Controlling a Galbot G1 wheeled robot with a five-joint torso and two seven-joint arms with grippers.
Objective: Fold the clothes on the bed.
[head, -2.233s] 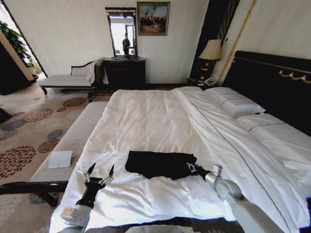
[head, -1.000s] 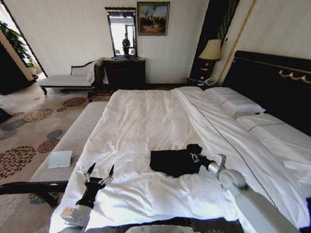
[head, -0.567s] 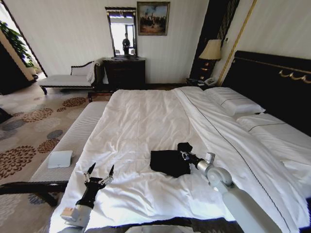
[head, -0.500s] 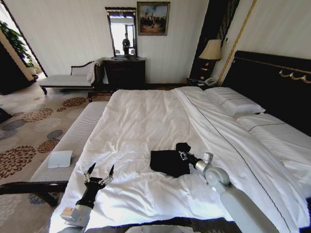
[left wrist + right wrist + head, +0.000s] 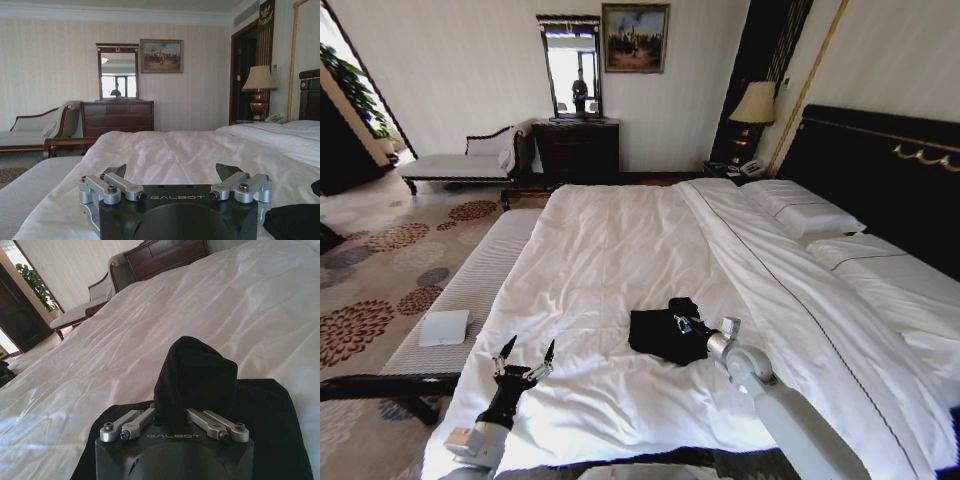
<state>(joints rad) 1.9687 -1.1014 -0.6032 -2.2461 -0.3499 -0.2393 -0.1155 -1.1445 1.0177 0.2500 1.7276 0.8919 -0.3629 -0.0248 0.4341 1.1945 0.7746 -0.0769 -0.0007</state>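
Note:
The clothes, a black T-shirt (image 5: 658, 335), lie folded small on the near middle of the bed (image 5: 620, 250). My right gripper (image 5: 682, 322) is shut on a raised fold at the shirt's right side, holding it up over the rest of the cloth. In the right wrist view the pinched black bunch (image 5: 197, 372) stands up between the fingers of the right gripper (image 5: 170, 414). My left gripper (image 5: 526, 354) hovers open near the bed's front left corner, apart from the shirt. In the left wrist view the left gripper (image 5: 172, 172) holds nothing, and the shirt's edge (image 5: 295, 220) shows beside it.
A pale ribbed bench (image 5: 470, 285) runs along the bed's left side with a flat white item (image 5: 444, 327) on it. Pillows (image 5: 805, 212) and the dark headboard (image 5: 880, 170) are at the far right. A dresser (image 5: 577, 148), chaise (image 5: 460, 163) and lamp (image 5: 754, 105) stand beyond.
The right gripper has carried the shirt's right edge up and leftward, so the shirt went from wide to a smaller fold. The left arm has not moved.

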